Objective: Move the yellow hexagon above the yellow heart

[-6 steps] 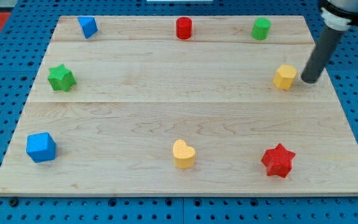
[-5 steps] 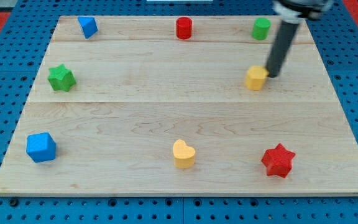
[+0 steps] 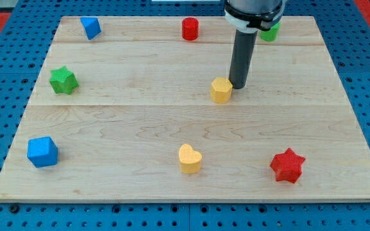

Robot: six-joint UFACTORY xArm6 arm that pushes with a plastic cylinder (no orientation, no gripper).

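The yellow hexagon (image 3: pixel 221 90) sits near the middle of the wooden board, right of centre. My tip (image 3: pixel 237 86) touches its upper right side. The yellow heart (image 3: pixel 189 158) lies near the view's bottom, below and a little left of the hexagon, well apart from it.
A red star (image 3: pixel 287 165) is at the bottom right and a blue cube (image 3: pixel 42 152) at the bottom left. A green star (image 3: pixel 63 80) is at the left. A blue block (image 3: pixel 90 27), a red cylinder (image 3: pixel 190 29) and a green block (image 3: pixel 272 32), partly hidden by the arm, line the top.
My tip has moved left and slightly down, pushing the yellow hexagon from the right side of the board toward the centre. The other blocks have not moved.
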